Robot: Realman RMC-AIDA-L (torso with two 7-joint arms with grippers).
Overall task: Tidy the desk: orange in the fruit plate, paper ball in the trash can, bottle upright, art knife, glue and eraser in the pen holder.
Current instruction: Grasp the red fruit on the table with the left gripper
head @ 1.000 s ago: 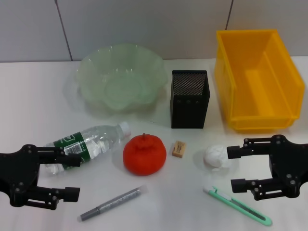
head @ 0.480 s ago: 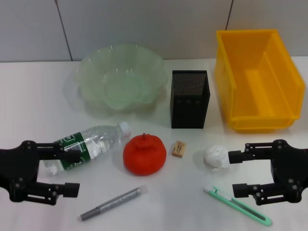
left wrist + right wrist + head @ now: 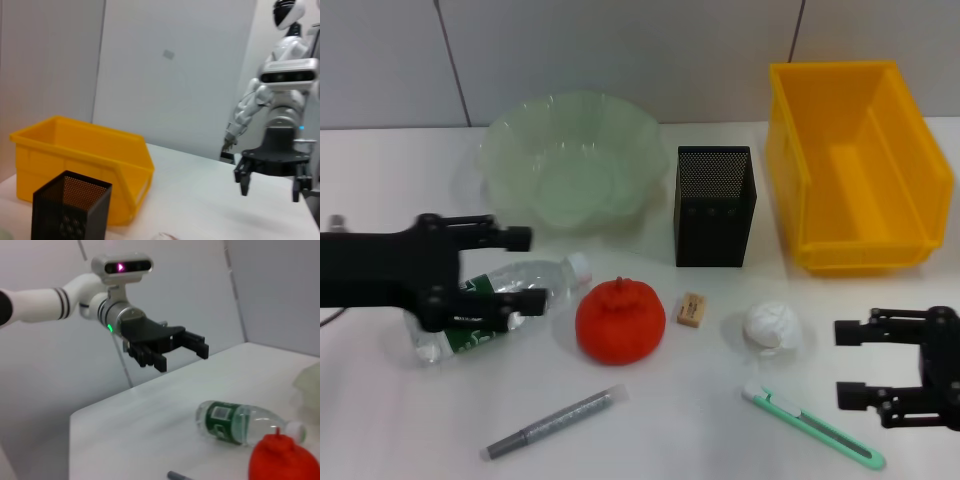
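The bottle (image 3: 556,279) lies on its side at the front left, cap toward the orange (image 3: 620,320). My left gripper (image 3: 531,269) hovers open over the bottle's middle; the right wrist view shows this gripper (image 3: 172,349) well above the bottle (image 3: 240,422). The eraser (image 3: 691,309) and paper ball (image 3: 772,327) lie right of the orange. Nearer the front are the grey glue stick (image 3: 555,422) and the green art knife (image 3: 815,428). My right gripper (image 3: 841,363) is open, low at the right, just right of the paper ball and the knife.
The green fruit plate (image 3: 570,160) stands at the back left, the black mesh pen holder (image 3: 715,205) in the middle, and the yellow trash can (image 3: 855,165) at the back right. The left wrist view shows the pen holder (image 3: 70,207) and trash can (image 3: 85,160).
My left gripper rose and swung right, from the front left corner to above the bottle. My right gripper drew back toward the front right, away from the paper ball.
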